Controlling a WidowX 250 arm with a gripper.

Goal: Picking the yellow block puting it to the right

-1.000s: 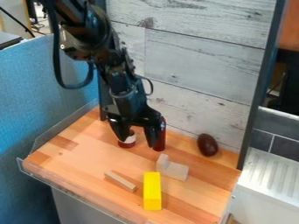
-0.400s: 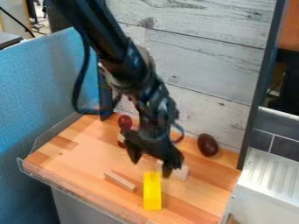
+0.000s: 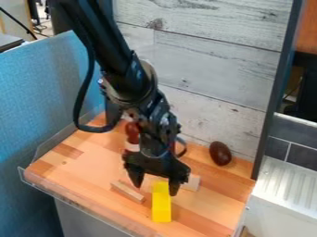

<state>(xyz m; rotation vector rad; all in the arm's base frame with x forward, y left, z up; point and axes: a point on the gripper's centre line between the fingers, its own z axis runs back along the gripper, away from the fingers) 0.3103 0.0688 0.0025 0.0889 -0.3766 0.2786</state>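
Observation:
My gripper [image 3: 153,189] hangs open over the front half of the wooden surface, its two fingers spread to either side of the far end of the yellow block [image 3: 161,206]. The block lies lengthwise toward the front edge. I cannot tell how high the fingertips are above the wood. Nothing is held between them.
A thin wooden stick [image 3: 127,191] lies just left of the block, and a pale wooden piece [image 3: 191,182] sits behind and right, partly covered. A dark brown oval object [image 3: 219,153] rests at the back right. Behind the arm stands a red-topped item [image 3: 132,132].
The gripper has come forward and down from the back of the surface to the yellow block, lately shifting slightly left. The block has not moved.

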